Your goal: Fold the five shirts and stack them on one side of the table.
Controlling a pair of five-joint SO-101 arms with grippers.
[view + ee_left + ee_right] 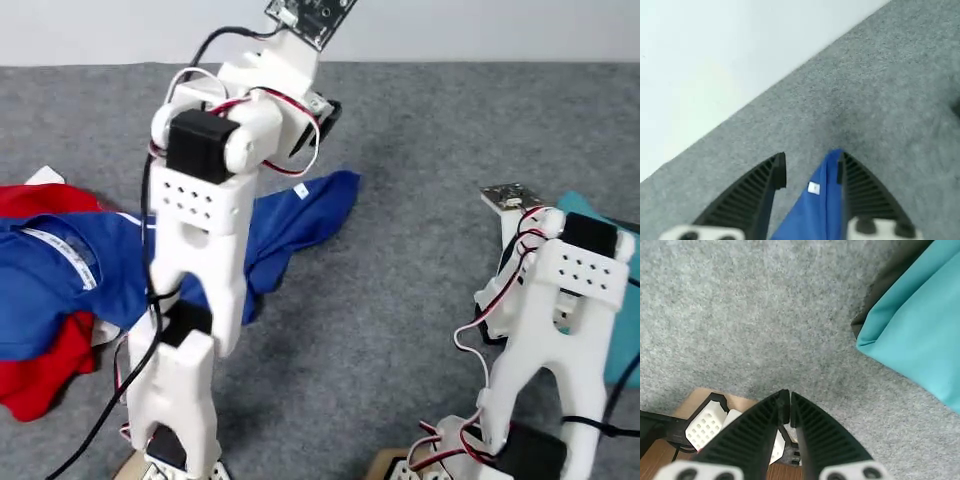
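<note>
A blue shirt (300,215) lies crumpled from the table's left to its middle, on top of a red shirt (45,385). A white corner (45,177) peeks out behind them. My left gripper (811,159) hangs open over the blue shirt's far tip; blue cloth (815,215) with a small white label (813,188) lies on the table well below the empty jaws. At the right edge lies a teal shirt (625,340) on a dark one (885,290). My right gripper (786,395) is shut on nothing, low near its own base, beside the teal shirt (920,330).
Grey carpet-like cloth (420,280) covers the table, bare through the middle and back right. A white wall (715,60) rises behind the far edge. Wooden arm bases (390,465) stand at the front edge.
</note>
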